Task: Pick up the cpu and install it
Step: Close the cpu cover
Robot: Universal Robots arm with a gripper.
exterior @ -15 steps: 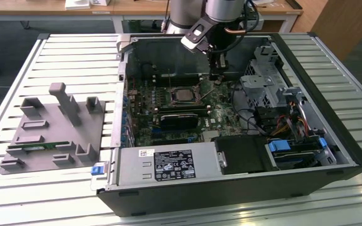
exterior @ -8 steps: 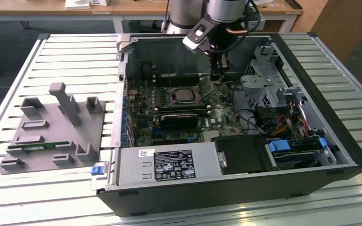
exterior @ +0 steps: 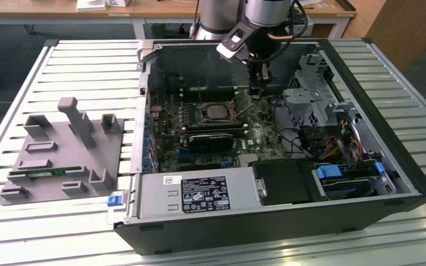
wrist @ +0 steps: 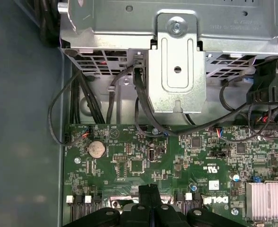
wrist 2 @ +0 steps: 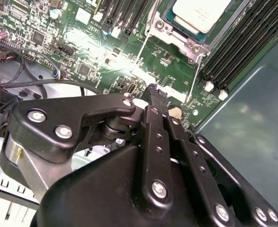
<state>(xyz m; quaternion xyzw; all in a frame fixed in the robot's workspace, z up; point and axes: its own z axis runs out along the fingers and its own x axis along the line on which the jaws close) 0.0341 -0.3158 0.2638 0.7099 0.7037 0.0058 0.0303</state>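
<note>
Grey plastic fixture [exterior: 57,149] sits way over on the exterior view's left with a thin green memory stick [exterior: 46,173] lying in one of its slots; nothing of ours is happening there.

Moving right we get the open computer case [exterior: 272,233] and the green motherboard [exterior: 257,130] lying flat inside it. The cpu [exterior: 214,112] is sitting in the socket [wrist 2: 166,26], silver top up; the second wrist view [wrist 2: 200,13] shows it down inside the metal frame, though we can't tell if the frame is latched.

Just to the exterior view's right of that is the gripper [exterior: 257,94], pointing straight down and hanging low over the board near the socket, not over it. Both wrist views [wrist 2: 156,92] [wrist: 151,189] show the fingers [wrist 2: 154,118] pressed together with no gap and nothing between them, so we'd call it closed and empty.

So the relation that matters: the chip lies toward the exterior view's left of the jaws and a touch nearer that camera, close by but apart, not touching. It's square, so there's no long axis to line up; its edges run with the socket frame.

Furthest right is the metal drive cage [exterior: 309,100] with its cables.
</note>
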